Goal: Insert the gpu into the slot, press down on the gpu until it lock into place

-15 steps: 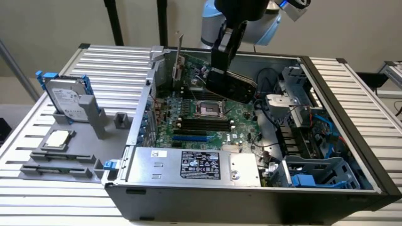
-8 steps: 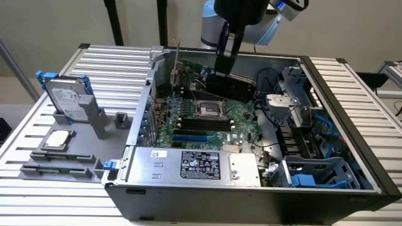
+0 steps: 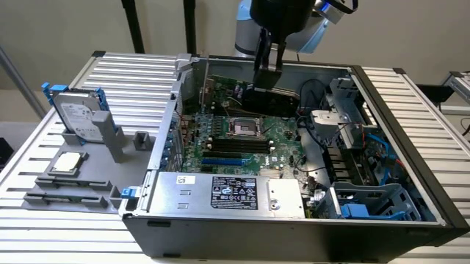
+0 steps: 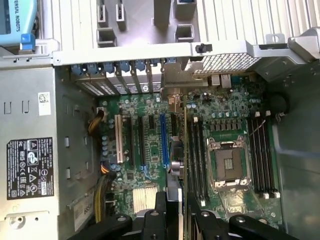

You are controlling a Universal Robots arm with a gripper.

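Note:
My gripper (image 3: 266, 82) hangs over the far part of the open computer case, shut on the gpu (image 3: 272, 100), a thin black card held upright above the motherboard. In the wrist view the gpu (image 4: 184, 150) appears edge-on as a thin green line running out from between the fingers (image 4: 160, 220) to its metal bracket (image 4: 174, 87). The slot (image 4: 164, 140) is a long bright blue strip just beside that line and parallel to it, with nothing in it. In the exterior view the slot (image 3: 222, 162) lies nearer the front of the board, well below and in front of the card.
A silver power supply (image 3: 228, 192) with a black-and-white label fills the case's front. The processor socket (image 3: 246, 127) and black memory slots (image 3: 235, 146) sit mid-board. Cables and a blue drive cage (image 3: 367, 206) occupy the exterior view's right. A hard drive (image 3: 77, 118) stands outside on the exterior view's left.

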